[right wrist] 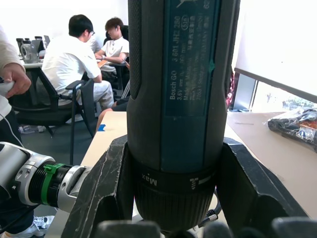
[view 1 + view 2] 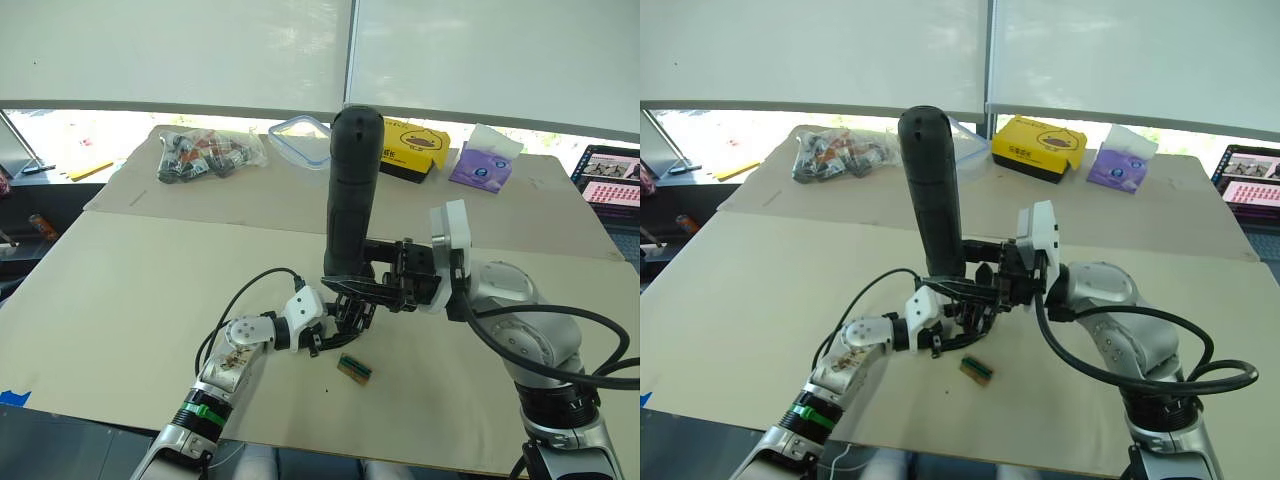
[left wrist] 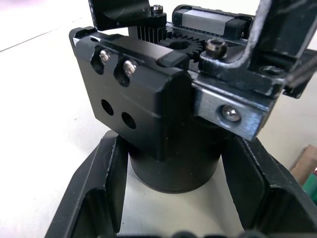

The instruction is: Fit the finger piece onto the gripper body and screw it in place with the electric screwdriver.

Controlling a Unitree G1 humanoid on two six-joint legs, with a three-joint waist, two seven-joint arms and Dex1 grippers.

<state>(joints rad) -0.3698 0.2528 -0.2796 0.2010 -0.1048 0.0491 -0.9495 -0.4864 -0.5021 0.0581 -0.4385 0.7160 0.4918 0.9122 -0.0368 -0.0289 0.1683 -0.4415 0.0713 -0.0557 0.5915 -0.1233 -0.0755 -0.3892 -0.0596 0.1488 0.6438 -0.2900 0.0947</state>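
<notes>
Left wrist view: your left gripper (image 3: 173, 218) fingers clasp the gripper body (image 3: 163, 124); right gripper (image 1: 171, 208) fingers clamp the electric screwdriver (image 1: 178, 94) upright above it. Screwing looks underway, unfinished.

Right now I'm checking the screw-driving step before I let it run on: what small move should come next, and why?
Probably lower the electric screwdriver straight down. The right gripper holds it upright over the gripper body, whose round base sits between the left gripper's fingers. I can't see whether the bit already meets a screw, so go slowly.

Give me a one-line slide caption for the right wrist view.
Right gripper clamps the electric screwdriver upright, people seated at desks behind.
</notes>
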